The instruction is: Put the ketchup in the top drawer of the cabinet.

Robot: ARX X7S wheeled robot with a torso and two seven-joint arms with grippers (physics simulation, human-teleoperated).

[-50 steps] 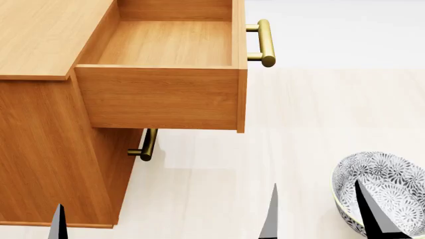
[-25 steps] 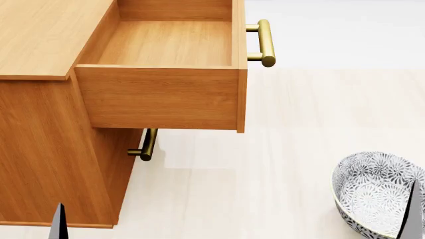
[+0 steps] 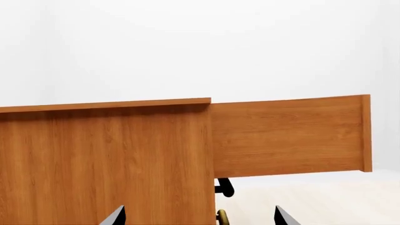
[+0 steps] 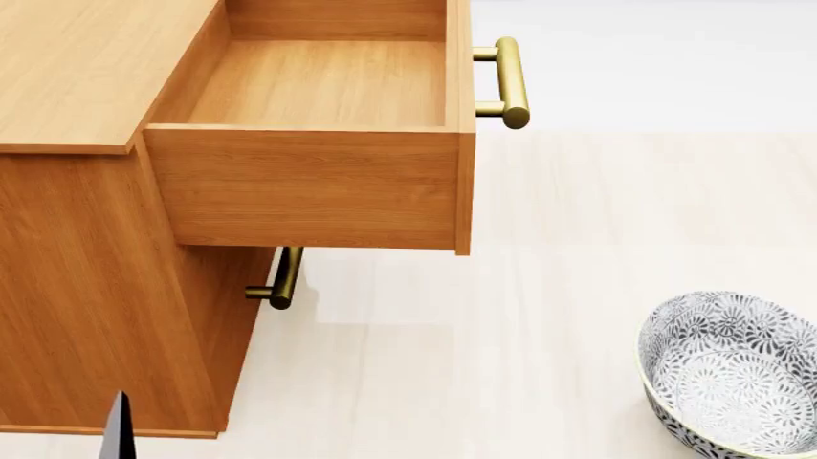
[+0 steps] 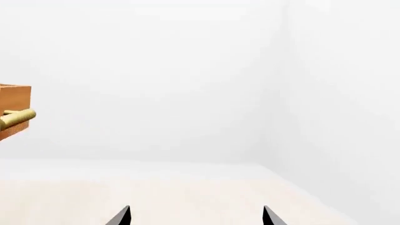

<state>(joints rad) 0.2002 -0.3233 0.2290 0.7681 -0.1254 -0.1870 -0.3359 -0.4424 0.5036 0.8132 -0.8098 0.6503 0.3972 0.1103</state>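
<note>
The ketchup is out of view in every frame. The cabinet (image 4: 77,287) fills the left of the head view. Its top drawer (image 4: 320,86) is pulled out and empty inside, with the brass handle (image 4: 508,81) on its front. In the left wrist view the cabinet (image 3: 106,159) shows from the side, with the top drawer (image 3: 287,136) sticking out. My left gripper (image 3: 198,216) is open and holds nothing; one of its fingertips (image 4: 118,426) shows at the head view's lower edge. My right gripper (image 5: 195,216) is open over bare pale floor, and it does not show in the head view.
A patterned grey-white bowl (image 4: 734,373) stands on the pale floor at the lower right. The lower drawer's brass handle (image 4: 283,279) juts out beneath the open drawer. The right wrist view catches the drawer front and handle (image 5: 16,117) at its edge, with white walls beyond.
The right gripper's fingers, seen over the bowl and floor a second ago, slid right and have left the head view. The left fingertip, drawer and bowl have not moved.
</note>
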